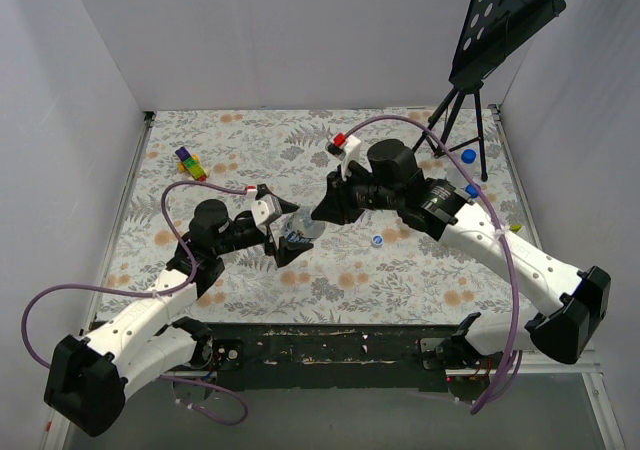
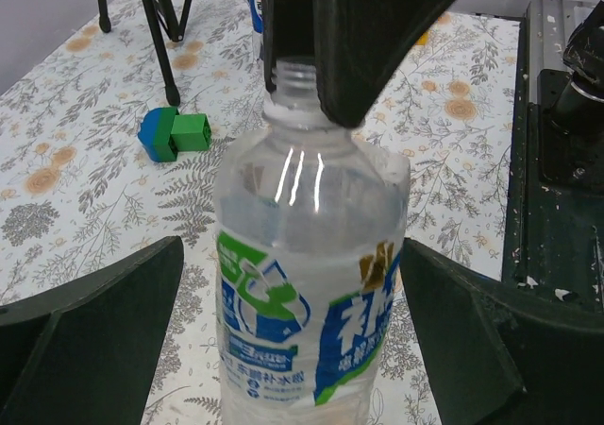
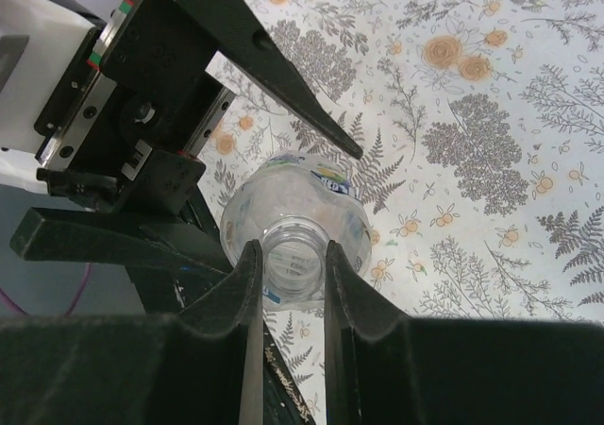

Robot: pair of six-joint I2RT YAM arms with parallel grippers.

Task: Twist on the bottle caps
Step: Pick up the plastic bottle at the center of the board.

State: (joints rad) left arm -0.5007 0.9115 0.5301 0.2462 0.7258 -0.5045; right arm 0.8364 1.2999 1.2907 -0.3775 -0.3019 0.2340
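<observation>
The bottle (image 2: 311,283) is held above the desk (image 1: 400,280) between the two arms, open mouth pointing upward, no cap fitted. The left gripper (image 2: 293,247) is spread wide around the bottle's body with a visible gap on one side, so we judge that it grips nothing. The right gripper (image 3: 291,247) is narrowed onto the neck, pressed against both sides. A blue cap (image 1: 377,240) lies loose on the desk near the bottle. We advise clamping the body firmly with the left gripper, freeing the neck, then lowering the cap square to the mouth before turning
</observation>
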